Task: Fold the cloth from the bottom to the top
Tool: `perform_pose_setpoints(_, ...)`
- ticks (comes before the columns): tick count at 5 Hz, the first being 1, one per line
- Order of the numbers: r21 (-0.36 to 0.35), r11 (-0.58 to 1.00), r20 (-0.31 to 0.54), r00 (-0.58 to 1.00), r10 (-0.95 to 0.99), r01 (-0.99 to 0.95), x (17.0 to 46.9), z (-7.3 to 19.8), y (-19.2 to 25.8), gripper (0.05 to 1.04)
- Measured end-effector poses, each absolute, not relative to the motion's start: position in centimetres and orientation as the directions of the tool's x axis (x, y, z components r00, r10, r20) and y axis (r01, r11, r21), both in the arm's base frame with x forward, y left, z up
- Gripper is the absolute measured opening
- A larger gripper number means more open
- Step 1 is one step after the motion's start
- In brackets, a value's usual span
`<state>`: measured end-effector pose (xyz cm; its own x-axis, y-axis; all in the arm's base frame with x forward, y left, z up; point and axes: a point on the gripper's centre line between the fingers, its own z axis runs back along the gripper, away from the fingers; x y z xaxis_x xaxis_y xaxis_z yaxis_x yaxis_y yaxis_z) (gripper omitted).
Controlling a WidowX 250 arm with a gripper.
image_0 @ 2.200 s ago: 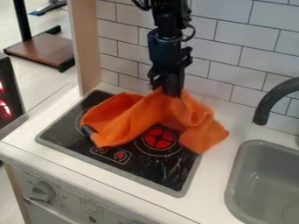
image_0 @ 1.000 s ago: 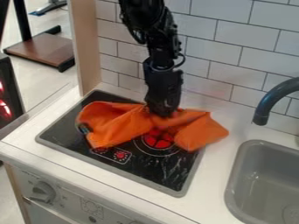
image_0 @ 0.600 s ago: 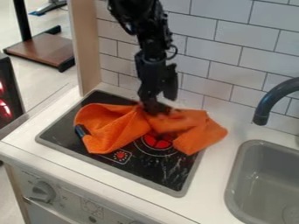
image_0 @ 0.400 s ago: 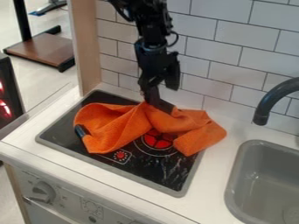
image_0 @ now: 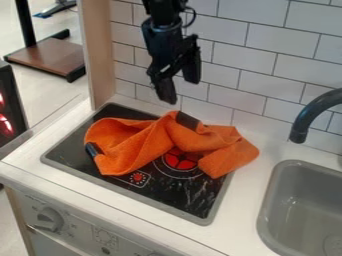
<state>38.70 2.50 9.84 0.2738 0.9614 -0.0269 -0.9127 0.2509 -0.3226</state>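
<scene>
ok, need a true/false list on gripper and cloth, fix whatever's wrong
1. The gripper is gripping the orange cloth. False: its fingers are apart, with a visible gap between them and the cloth.
2. The cloth reaches past the right edge of the stovetop onto the white counter. True.
3. The cloth lies as a flat, neat rectangle. False: it is bunched and creased.
4. A dark patch shows at the cloth's upper edge. True.
5. The cloth lies in the sink. False: it is mostly on the stovetop.
</scene>
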Motion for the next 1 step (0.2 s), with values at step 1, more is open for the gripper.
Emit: perform_pose_setpoints(1, -0.281, 0.28, 0.009, 0.29, 0.957, -0.918, 37.64, 9.47, 3.05, 0.999)
